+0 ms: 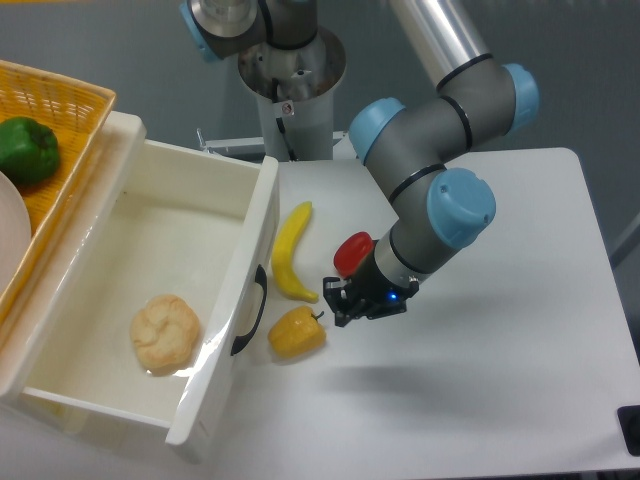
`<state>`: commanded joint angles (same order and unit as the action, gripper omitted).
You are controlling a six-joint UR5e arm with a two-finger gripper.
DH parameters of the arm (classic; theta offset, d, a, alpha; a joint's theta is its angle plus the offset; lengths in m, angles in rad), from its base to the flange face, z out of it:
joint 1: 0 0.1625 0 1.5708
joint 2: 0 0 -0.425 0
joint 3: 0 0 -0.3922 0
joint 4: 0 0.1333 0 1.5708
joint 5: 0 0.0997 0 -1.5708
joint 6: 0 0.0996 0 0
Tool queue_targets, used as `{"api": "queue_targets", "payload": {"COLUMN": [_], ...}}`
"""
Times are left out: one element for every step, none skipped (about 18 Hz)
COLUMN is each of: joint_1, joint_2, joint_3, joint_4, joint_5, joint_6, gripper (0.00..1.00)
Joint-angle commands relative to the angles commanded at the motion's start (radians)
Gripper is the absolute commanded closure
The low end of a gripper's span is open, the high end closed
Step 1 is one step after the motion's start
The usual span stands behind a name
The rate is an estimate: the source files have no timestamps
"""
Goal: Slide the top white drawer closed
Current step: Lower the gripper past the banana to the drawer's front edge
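Single fixed view — mounted high, facing the arm's base and angled steeply down onto the white table [520, 400]. Close enough that the top white drawer [150, 300] fills the left half, with the yellow wicker basket [60, 120] cropped at the left edge — arm's upper links cut off at the top.

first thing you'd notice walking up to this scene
The top white drawer stands wide open at left, a bread roll lying inside it. Right of its front panel, the gripper hangs well above the table near a banana, a yellow pepper and a red pepper.
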<state>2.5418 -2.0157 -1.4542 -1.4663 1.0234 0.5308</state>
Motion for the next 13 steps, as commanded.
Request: {"api": "queue_targets", "payload": {"joint_1": [-0.002, -0.008, -0.014, -0.014, -0.014, -0.011, -0.008, -0.006, -0.006, -0.006, -0.006, -0.009, -0.011], "joint_2": [0.000, 0.000, 0.002, 0.003, 0.009, 0.014, 0.015, 0.017, 0.017, 0.021, 0.023, 0.023, 0.023], "joint_3": [0.000, -0.003, -0.003, -0.005, -0.005, -0.005, -0.005, -0.003, -0.002, -0.003, -0.003, -0.003, -0.003], "joint_4": [-0.009, -0.017, -0.023, -0.029, -0.034, -0.038, -0.039, -0.039, -0.039, -0.039, -0.039, -0.039, -0.039], "joint_5": [-0.014, -0.023, -0.031, -0.037, -0.046, -0.063, -0.075, -0.080, -0.085, -0.091, -0.092, -0.094, -0.097], "joint_6": [0.000, -0.005, -0.018, -0.031, -0.035, -0.035, -0.035, -0.035, -0.037, -0.040, -0.040, -0.040, -0.040], "gripper": [1.00, 1.00, 1.00, 1.00, 1.00, 1.00, 1.00, 1.00, 1.00, 1.00, 1.00, 1.00, 1.00]}}
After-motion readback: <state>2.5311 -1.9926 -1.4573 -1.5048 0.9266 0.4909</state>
